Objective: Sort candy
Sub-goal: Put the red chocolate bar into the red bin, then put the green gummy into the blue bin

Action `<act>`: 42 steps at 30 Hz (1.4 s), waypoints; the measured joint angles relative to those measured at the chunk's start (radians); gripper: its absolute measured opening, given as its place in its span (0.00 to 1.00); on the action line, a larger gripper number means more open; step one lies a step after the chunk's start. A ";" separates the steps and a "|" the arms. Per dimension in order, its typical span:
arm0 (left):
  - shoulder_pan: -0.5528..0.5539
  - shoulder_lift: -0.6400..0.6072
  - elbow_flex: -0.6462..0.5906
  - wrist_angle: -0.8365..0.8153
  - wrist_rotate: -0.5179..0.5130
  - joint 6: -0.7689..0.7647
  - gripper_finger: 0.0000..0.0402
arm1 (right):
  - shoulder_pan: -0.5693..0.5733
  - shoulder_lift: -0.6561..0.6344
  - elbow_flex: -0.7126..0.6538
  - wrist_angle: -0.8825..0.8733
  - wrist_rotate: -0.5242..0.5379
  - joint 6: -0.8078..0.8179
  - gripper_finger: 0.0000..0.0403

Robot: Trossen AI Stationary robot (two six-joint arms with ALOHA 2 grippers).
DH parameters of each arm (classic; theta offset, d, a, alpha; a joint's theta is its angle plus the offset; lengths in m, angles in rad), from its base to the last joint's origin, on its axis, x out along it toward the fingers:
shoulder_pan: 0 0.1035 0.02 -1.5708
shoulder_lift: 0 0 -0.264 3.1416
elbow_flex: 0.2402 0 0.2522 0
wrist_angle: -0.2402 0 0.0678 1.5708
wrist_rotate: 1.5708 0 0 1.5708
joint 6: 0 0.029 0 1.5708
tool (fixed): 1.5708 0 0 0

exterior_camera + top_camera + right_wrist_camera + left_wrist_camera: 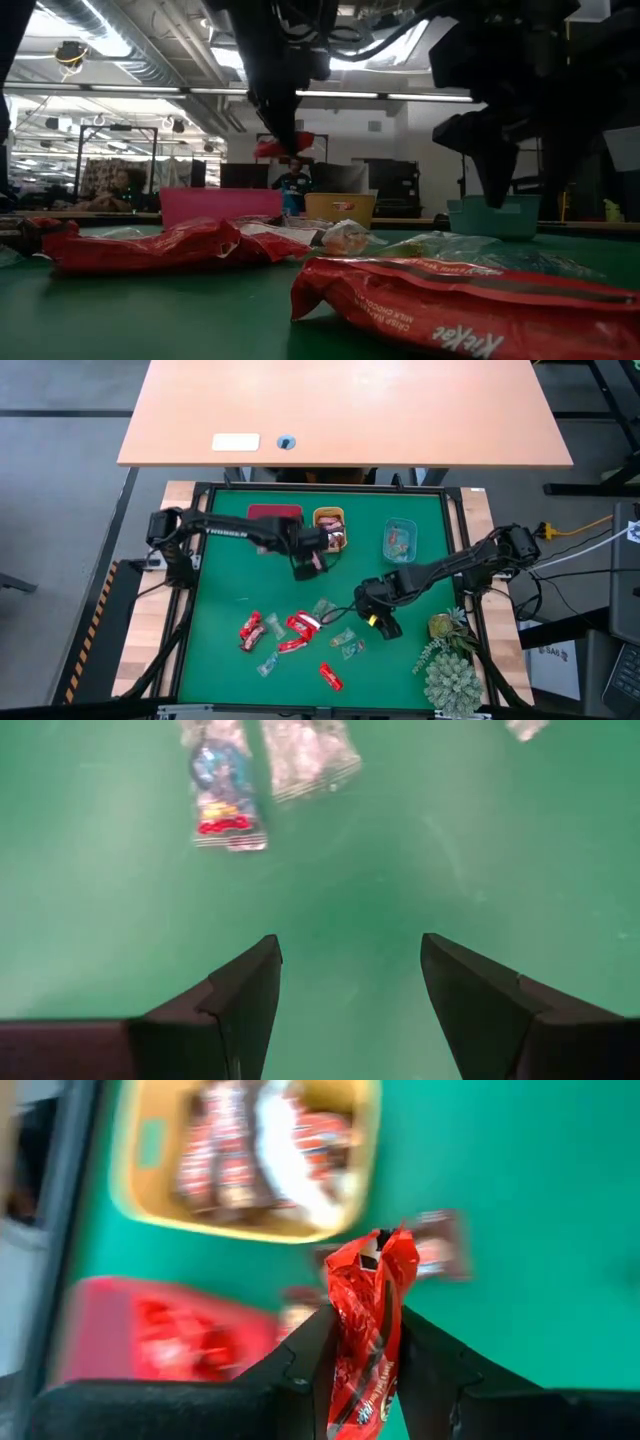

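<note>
My left gripper (307,566) hangs above the green mat, just on the near side of the red tray (275,513) and the orange tray (330,525), shut on a red-wrapped candy (365,1320). Both trays hold candy, as does the teal tray (400,540). My right gripper (382,624) stands open over bare mat, nothing between its fingers (250,985). Loose candy lies flat on the mat to the near left of it: red ones (299,625), clear ones (346,641). Two clear ones (225,790) lie just ahead of its fingers. My left gripper pinches the red wrapper's middle (362,1342) between its two fingers, coming from above and slanting down. The crumpled upper end (385,1255) sticks out past the fingertips. The candy (283,147) is lifted clear of the mat.
A spiky green artificial plant (450,675) stands at the mat's near right corner, close to my right arm. A brown-wrapped candy (440,1245) lies on the mat beside the orange tray. A wooden table (340,410) stands beyond the far edge.
</note>
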 joint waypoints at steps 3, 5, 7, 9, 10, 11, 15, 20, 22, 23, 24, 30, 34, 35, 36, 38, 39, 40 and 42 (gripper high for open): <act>0.064 -0.001 0.008 -0.039 -0.052 0.048 0.21 | 0.019 0.000 0.000 0.002 0.000 0.040 0.60; 0.108 -0.001 0.008 -0.066 -0.070 0.071 0.21 | 0.034 0.000 0.000 0.003 0.000 0.065 0.60; 0.150 -0.001 0.008 -0.097 -0.084 0.078 0.21 | 0.050 0.000 0.000 0.003 0.000 0.086 0.60; 0.189 -0.001 0.008 -0.120 -0.100 0.078 0.21 | 0.066 0.000 0.000 0.004 0.000 0.103 0.60; 0.207 -0.001 0.008 -0.131 -0.111 0.078 0.21 | 0.075 0.000 0.000 0.007 0.000 0.109 0.60; 0.223 -0.001 0.008 -0.141 -0.120 0.077 0.21 | 0.082 0.000 0.000 0.011 0.000 0.113 0.60; 0.276 -0.001 0.008 -0.149 -0.128 0.077 0.21 | 0.113 0.000 0.000 0.032 0.000 0.114 0.60; 0.320 -0.001 0.008 -0.149 -0.127 0.077 0.22 | 0.142 0.000 -0.001 0.099 0.000 0.114 0.60; 0.334 -0.001 0.008 -0.149 -0.128 0.077 0.24 | 0.142 0.000 -0.001 0.136 0.000 0.113 0.60; 0.340 -0.001 0.008 -0.149 -0.128 0.077 0.26 | 0.142 0.000 -0.001 0.153 0.000 0.111 0.60; 0.346 -0.001 0.008 -0.149 -0.128 0.077 0.28 | 0.142 0.000 -0.001 0.165 0.001 0.110 0.60; 0.366 -0.001 0.007 -0.149 -0.127 0.071 0.41 | 0.141 0.000 -0.001 0.180 0.046 0.109 0.60; 0.362 -0.001 0.007 -0.149 -0.126 0.068 0.47 | 0.146 0.009 -0.001 0.188 0.053 0.112 0.60; 0.359 -0.001 0.007 -0.148 -0.126 0.069 0.47 | 0.148 0.015 -0.001 0.192 0.053 0.116 0.60; 0.356 -0.001 0.007 -0.148 -0.126 0.068 0.48 | 0.154 0.025 -0.001 0.193 0.053 0.118 0.60; 0.349 -0.001 0.007 -0.146 -0.126 0.068 0.49 | 0.167 0.047 -0.001 0.220 0.045 0.118 0.60; 0.347 -0.001 0.007 -0.144 -0.125 0.068 0.49 | 0.173 0.057 -0.001 0.236 0.044 0.118 0.60; 0.344 -0.001 0.007 -0.143 -0.124 0.068 0.49 | 0.174 0.064 -0.001 0.252 0.043 0.118 0.60; 0.339 -0.001 0.007 -0.139 -0.125 0.069 0.49 | 0.174 0.072 -0.001 0.285 0.042 0.111 0.60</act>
